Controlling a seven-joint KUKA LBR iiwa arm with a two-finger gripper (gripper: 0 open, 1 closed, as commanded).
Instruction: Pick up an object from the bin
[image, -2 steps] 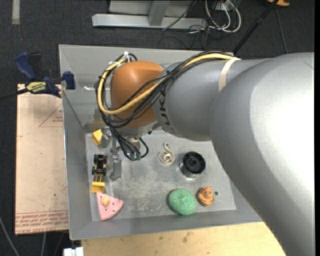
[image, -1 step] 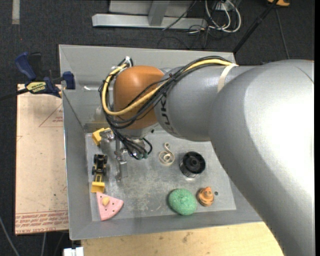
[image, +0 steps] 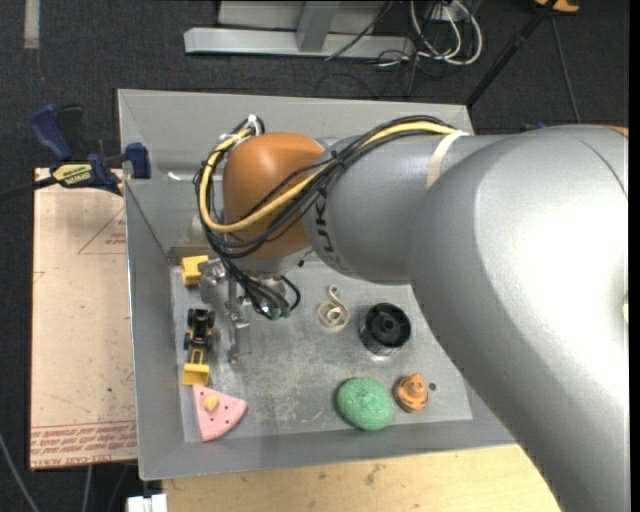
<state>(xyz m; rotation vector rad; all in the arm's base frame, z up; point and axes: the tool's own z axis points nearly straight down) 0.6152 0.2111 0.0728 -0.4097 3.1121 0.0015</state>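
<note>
Gripper (image: 228, 318) low in the left part of the bin (image: 150, 300), just beside a yellow and black toy truck (image: 198, 345).

The arm (image: 480, 230) reaches in from the right, its orange cover (image: 270, 190) and yellow and black cables above the gripper; whether the gripper is open or closed, or has hold of anything, cannot be told. The toy truck lies lengthwise along the foot of the left wall, right by the gripper's left side. A small yellow block (image: 193, 268) sits behind the truck, and a pink wedge (image: 218, 412) lies in front of it near the front left corner. Well apart to the right are a pale hook (image: 333, 312), a black round part (image: 385, 328), a green lump (image: 364, 403) and a small orange toy (image: 411, 392).
</note>
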